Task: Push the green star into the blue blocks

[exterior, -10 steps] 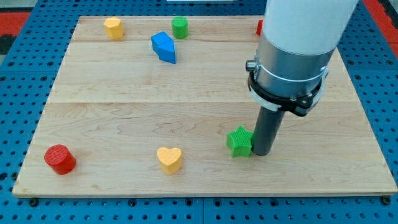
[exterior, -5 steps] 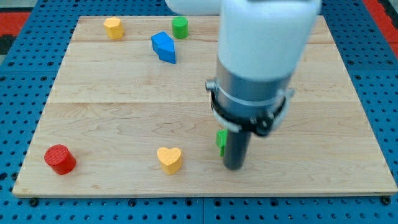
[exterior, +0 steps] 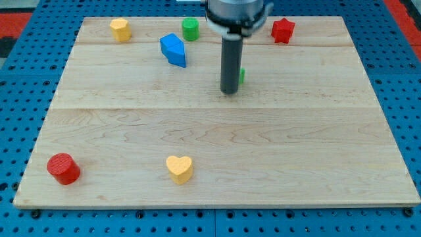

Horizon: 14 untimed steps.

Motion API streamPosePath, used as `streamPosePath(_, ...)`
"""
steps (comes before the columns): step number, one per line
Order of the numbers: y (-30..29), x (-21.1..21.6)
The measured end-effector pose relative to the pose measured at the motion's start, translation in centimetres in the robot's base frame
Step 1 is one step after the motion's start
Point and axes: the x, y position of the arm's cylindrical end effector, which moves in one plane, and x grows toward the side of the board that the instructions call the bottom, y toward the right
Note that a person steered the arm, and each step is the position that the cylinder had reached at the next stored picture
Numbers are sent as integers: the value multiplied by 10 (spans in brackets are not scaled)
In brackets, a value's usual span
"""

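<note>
My tip point(exterior: 229, 91) rests on the board at the upper middle. The green star point(exterior: 242, 75) is almost wholly hidden behind the rod; only a green sliver shows at the rod's right edge. The blue blocks point(exterior: 173, 50), two angular shapes, lie up and to the left of my tip, about a rod's length away. The star and the blue blocks are apart.
A green cylinder point(exterior: 190, 28) stands just right of the blue blocks near the top edge. A yellow block point(exterior: 119, 28) is at top left, a red star point(exterior: 282, 29) at top right. A red cylinder point(exterior: 63, 168) and a yellow heart point(exterior: 179, 168) lie near the bottom.
The rod has moved from the lower middle of the board up to the upper middle, and the green star has gone with it, from near the yellow heart to behind the rod.
</note>
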Motion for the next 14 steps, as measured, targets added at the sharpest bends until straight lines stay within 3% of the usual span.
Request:
streamPosePath(1, -1, -37)
streamPosePath(3, 66, -47)
streamPosePath(5, 44, -95)
streamPosePath(7, 2, -87)
streamPosePath(9, 80, -81)
streamPosePath(10, 50, -47)
streamPosePath(12, -41, -92)
streamPosePath(13, -10, -128)
streamPosePath(14, -24, -185)
